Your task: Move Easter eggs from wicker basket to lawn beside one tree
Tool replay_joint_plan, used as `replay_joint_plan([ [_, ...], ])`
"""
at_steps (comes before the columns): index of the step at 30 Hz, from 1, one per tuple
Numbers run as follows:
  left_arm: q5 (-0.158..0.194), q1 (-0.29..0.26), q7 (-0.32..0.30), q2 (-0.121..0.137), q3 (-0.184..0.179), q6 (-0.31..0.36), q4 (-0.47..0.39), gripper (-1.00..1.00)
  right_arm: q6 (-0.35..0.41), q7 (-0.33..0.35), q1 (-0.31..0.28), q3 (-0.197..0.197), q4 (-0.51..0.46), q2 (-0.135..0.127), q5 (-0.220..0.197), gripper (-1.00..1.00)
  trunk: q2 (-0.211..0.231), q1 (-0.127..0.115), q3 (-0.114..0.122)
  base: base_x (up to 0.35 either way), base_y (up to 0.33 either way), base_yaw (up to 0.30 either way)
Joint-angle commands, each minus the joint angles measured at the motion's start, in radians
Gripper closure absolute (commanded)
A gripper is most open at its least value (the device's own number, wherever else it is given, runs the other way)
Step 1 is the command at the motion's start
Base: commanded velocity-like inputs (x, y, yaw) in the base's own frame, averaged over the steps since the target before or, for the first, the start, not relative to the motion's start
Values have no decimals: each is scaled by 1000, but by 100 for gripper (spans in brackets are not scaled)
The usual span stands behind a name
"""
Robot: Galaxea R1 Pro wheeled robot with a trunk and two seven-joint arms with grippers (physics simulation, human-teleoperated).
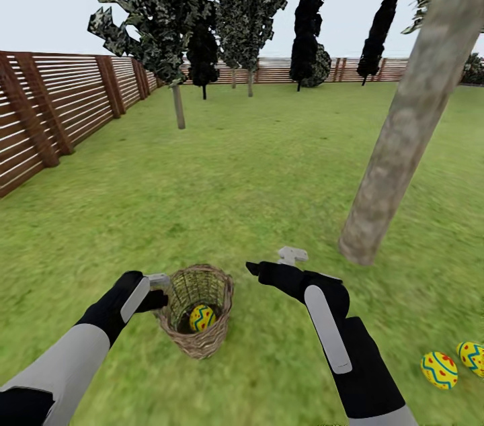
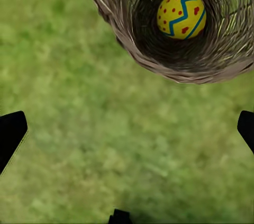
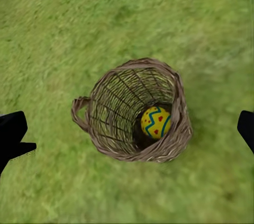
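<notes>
The wicker basket (image 1: 196, 338) stands on the lawn (image 1: 242, 177) just in front of me, with one yellow Easter egg (image 1: 202, 317) in its bottom. That egg (image 2: 181, 14) also shows in both wrist views (image 3: 155, 122), inside the basket (image 2: 159, 65) (image 3: 108, 113). Two more Easter eggs (image 1: 439, 369) (image 1: 472, 357) lie on the grass at the far right, a short way from the thick grey-brown tree (image 1: 403, 123). My left gripper (image 1: 161, 290) is open beside the basket's left rim. My right gripper (image 1: 272, 263) is open, to the right of the basket, with nothing between its fingers.
A brown slat fence (image 1: 47, 110) runs along the left and the far end of the garden. A thin-trunked leafy tree (image 1: 178, 103) and dark cypress-like trees (image 1: 306, 29) stand further back. Open grass lies between the basket and the thick trunk.
</notes>
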Motion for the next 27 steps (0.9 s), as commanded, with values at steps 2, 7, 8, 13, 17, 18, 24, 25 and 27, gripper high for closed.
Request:
replay_joint_plan([
  [2, 11, 0, 8, 2, -7, 2, -1, -100, 3, -10, -1, 0, -1, 0, -10, -100, -1, 0, 0, 61, 305, -243],
  [7, 11, 0, 8, 2, -7, 2, 0, -100, 3, -10, -1, 0, -1, 0, -10, -100, -1, 0, 1, 81, 186, -264],
  [8, 11, 0, 8, 2, -7, 2, -1, -100, 3, -10, -1, 0, -1, 0, -10, -100, -1, 0, 2, 87, 65, -272],
  [13, 11, 0, 8, 2, -7, 2, 0, -100, 3, -9, -1, 0, 0, -1, -10, -100, -1, 0, 4, 86, 26, -274],
  [17, 11, 0, 8, 2, -7, 2, 0, -100, 3, -10, -1, 0, 0, -1, -10, -100, -1, 0, 6, 118, 20, -274],
  [18, 11, 0, 8, 2, -7, 2, -1, -100, 3, -10, -1, 0, 0, -1, -10, -100, -1, 0, 6, 175, 78, -253],
  [24, 11, 0, 8, 2, -7, 7, -5, -100, 3, -10, -1, 0, -1, 0, -9, -100, -1, 0, 7, 209, 140, -93],
  [25, 11, 0, 8, 2, -7, 8, -5, -100, 3, -10, -1, 0, -1, 0, -9, -100, -1, 0, 7, 207, 163, -23],
  [27, 12, 0, 8, 2, -7, 9, -5, -100, 3, -10, -1, 0, -1, 0, -9, -100, -1, 0, 7, 212, 173, -15],
])
